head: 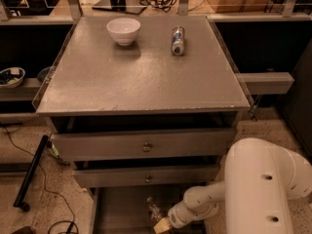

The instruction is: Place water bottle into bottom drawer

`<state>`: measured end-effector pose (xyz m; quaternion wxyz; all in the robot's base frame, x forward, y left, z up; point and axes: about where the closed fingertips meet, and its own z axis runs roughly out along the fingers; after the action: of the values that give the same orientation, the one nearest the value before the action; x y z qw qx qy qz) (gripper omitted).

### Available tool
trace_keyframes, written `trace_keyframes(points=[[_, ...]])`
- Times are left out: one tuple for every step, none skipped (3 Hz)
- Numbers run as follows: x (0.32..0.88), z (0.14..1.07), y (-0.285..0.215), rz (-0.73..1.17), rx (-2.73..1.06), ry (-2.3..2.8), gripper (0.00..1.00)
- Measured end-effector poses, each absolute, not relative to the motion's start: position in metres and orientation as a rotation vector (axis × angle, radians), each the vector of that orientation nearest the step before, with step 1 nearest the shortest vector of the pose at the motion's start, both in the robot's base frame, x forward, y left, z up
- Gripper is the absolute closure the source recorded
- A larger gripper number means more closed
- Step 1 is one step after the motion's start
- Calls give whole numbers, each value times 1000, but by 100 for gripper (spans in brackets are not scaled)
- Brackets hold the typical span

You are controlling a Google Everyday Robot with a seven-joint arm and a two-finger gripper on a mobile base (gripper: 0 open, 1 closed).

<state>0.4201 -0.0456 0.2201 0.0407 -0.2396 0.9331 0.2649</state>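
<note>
The bottom drawer [119, 206] is pulled out at the foot of the cabinet, showing its flat grey floor. The water bottle [154, 209], small and clear, is inside the drawer near its middle. My gripper [163, 224] reaches into the drawer from the right on a white arm. Its tan tip is closed around the bottle's lower part, holding it. The frame's lower edge cuts the gripper off.
A white bowl [123, 30] and a silver-blue can [178, 40] rest on the cabinet top [141, 82]. The two upper drawers [146, 146] with brass knobs stick out slightly. My bulky white arm [265, 189] fills the lower right. Cables and a black bar [30, 172] lie on the floor at left.
</note>
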Motion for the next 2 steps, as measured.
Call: trace_keyframes(points=[[426,209,-35,808,-732,2868,100],[436,201,-26,805,-719,2871,100]])
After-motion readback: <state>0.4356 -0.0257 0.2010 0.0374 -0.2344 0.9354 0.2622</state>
